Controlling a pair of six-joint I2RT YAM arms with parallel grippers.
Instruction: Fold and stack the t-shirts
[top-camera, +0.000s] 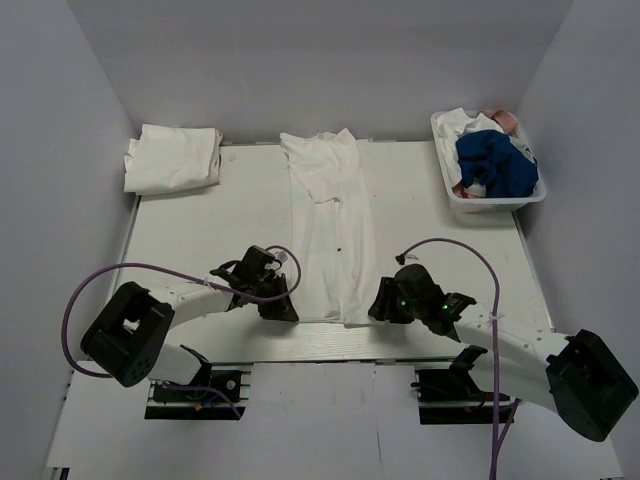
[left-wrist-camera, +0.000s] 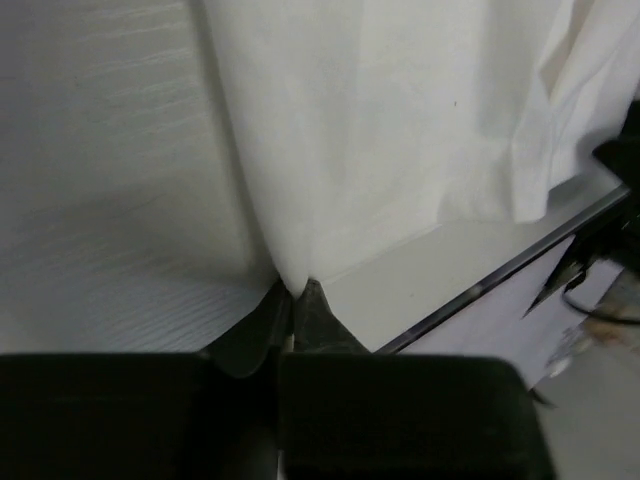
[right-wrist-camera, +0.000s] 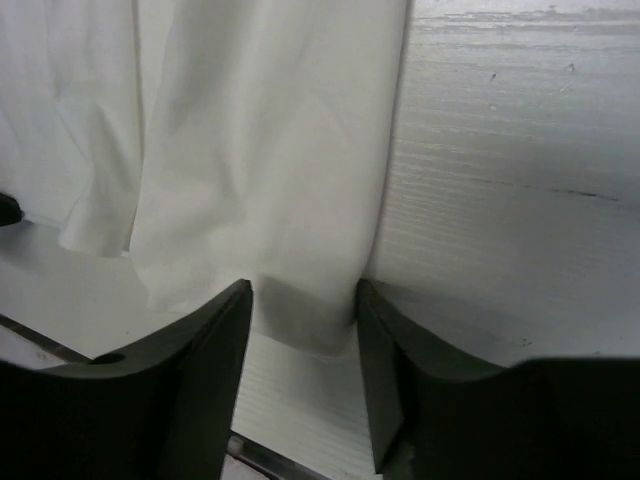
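Observation:
A white t-shirt (top-camera: 330, 225) lies lengthwise down the middle of the table, folded into a narrow strip, collar end far, hem near. My left gripper (top-camera: 283, 308) is shut on the hem's near left corner; in the left wrist view the cloth (left-wrist-camera: 380, 140) is pinched between the fingertips (left-wrist-camera: 312, 300). My right gripper (top-camera: 378, 305) is open at the hem's near right corner; the shirt's corner (right-wrist-camera: 290, 200) lies between its fingers (right-wrist-camera: 225, 340) on the table. A folded white t-shirt (top-camera: 173, 158) rests at the far left corner.
A white basket (top-camera: 487, 197) at the far right holds blue and white clothes. White walls enclose the table on three sides. The table's near edge (left-wrist-camera: 500, 270) runs just behind both grippers.

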